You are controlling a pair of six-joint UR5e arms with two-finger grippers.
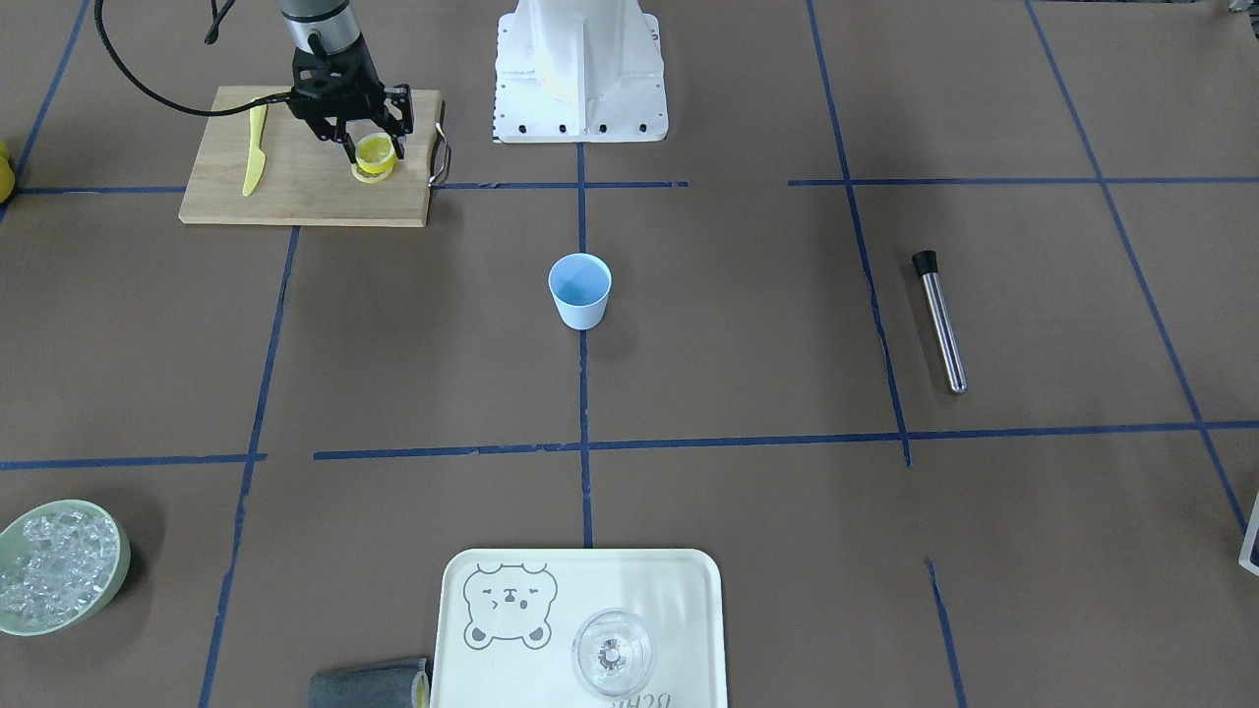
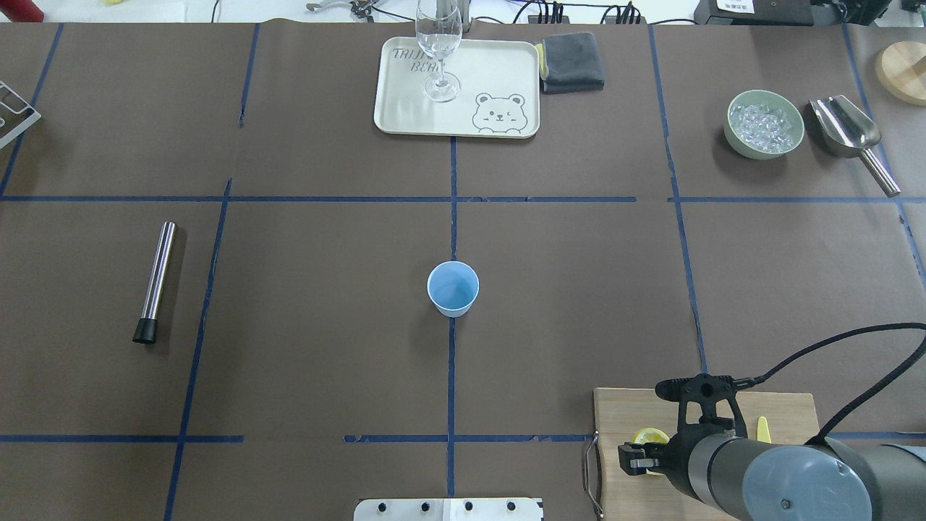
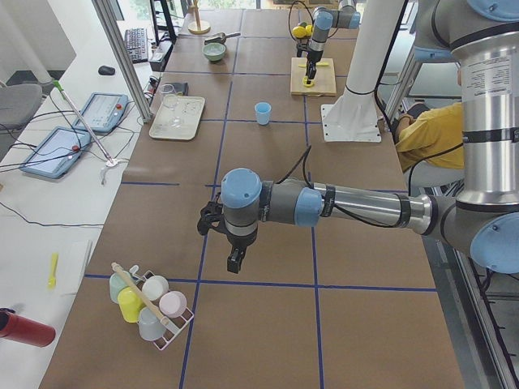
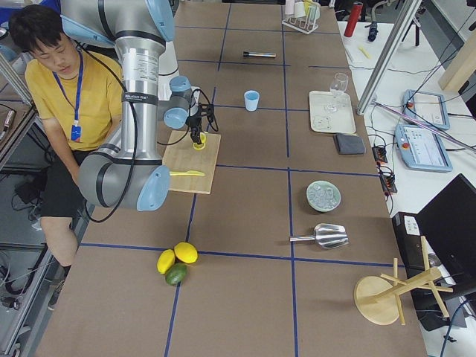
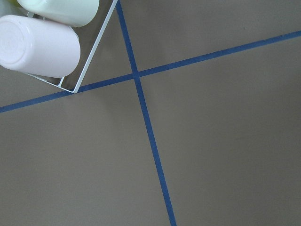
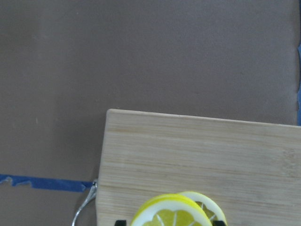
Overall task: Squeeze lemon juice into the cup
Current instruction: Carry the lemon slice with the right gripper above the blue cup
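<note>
Right pincer (image 1: 374, 147) low over the wooden cutting board (image 1: 295, 192), on the robot's right and near its base, fingers pressed against either side of the lemon (image 1: 375, 157). Lemon fanned into thin slices with pale segmented faces, at the board's end next to the metal handle (image 1: 440, 157); contact between lowest slice and wood unclear. Yellow knife (image 1: 255, 149) flat on the same board, towards the opposite end, apart from the lemon.

Cup (image 1: 579, 290) upright, mouth up, in the middle of the surface (image 1: 748, 324), standing on a blue tape line (image 1: 583, 413), well apart from board and lemon.

Left pincer (image 3: 234, 261) far out on the robot's left, pointing down above the surface, near a wire rack of pastel cups (image 3: 150, 304). Seen only from the side, with no fingers in its own wrist view, so cannot tell whether spread or pressed together.

Metal rod (image 1: 940, 320) with a black end lying flat on the robot's left. Cream tray (image 1: 679, 590) with a bear drawing on the far side, centred, a clear glass (image 1: 612, 652) upright on it. Grey folded cloth (image 1: 369, 685) just beside the tray. Pale green bowl of ice (image 1: 59, 565) far right, a metal scoop (image 2: 846, 126) just beside it.
</note>
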